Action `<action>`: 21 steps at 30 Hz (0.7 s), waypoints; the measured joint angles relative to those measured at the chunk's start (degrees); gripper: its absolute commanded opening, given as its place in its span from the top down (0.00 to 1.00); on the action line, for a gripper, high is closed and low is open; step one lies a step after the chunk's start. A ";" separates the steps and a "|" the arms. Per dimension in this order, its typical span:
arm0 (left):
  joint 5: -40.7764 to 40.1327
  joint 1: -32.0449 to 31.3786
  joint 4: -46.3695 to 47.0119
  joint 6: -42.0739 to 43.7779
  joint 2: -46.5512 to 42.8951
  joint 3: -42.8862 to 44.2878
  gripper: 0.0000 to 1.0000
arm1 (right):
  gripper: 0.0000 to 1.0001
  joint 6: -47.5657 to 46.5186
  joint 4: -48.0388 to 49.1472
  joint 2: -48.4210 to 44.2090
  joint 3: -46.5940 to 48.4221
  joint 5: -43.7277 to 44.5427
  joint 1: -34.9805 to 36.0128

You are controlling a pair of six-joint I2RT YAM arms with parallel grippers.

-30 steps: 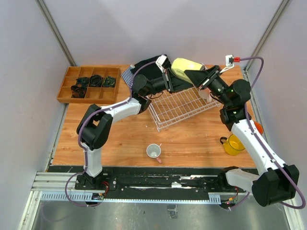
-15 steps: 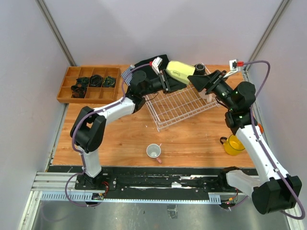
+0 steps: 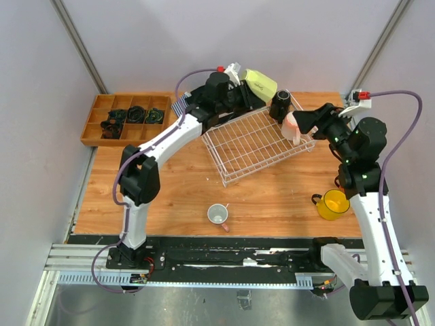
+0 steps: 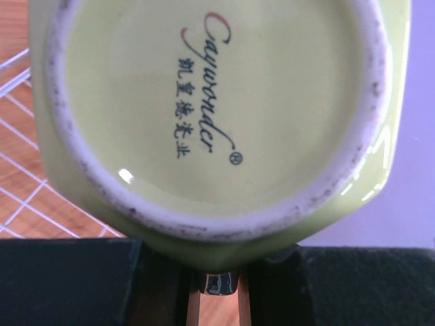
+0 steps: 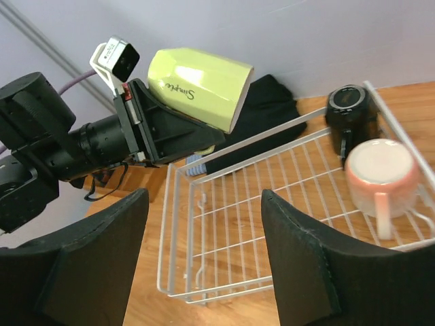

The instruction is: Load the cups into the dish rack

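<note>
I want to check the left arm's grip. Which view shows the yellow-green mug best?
Right wrist: the mug shows whole, tipped sideways in the left gripper. Left wrist shows only its base; top view shows it small, far off.

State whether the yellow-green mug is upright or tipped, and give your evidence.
Tipped: the yellow-green mug lies sideways in the left gripper, its base facing the left wrist camera.
</note>
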 measured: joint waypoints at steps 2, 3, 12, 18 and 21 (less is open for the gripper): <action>-2.78 -0.57 -4.46 1.88 2.73 4.26 0.99 | 0.34 -2.27 -3.17 -0.37 1.97 1.86 -0.02; -4.04 -0.87 -6.84 2.64 4.17 6.16 0.99 | 0.33 -3.52 -5.05 -0.42 3.21 2.89 -0.07; -13.11 -3.10 -23.76 7.10 16.13 20.31 1.00 | 0.41 -15.06 -20.81 5.77 15.82 13.25 -0.66; -16.41 -3.39 -27.87 8.39 18.03 23.15 0.99 | 0.41 -17.97 -26.43 15.02 18.47 11.37 -6.12; -18.62 -3.56 -29.16 9.73 19.45 26.47 1.00 | 0.41 -18.03 -28.13 17.00 17.66 10.58 -7.21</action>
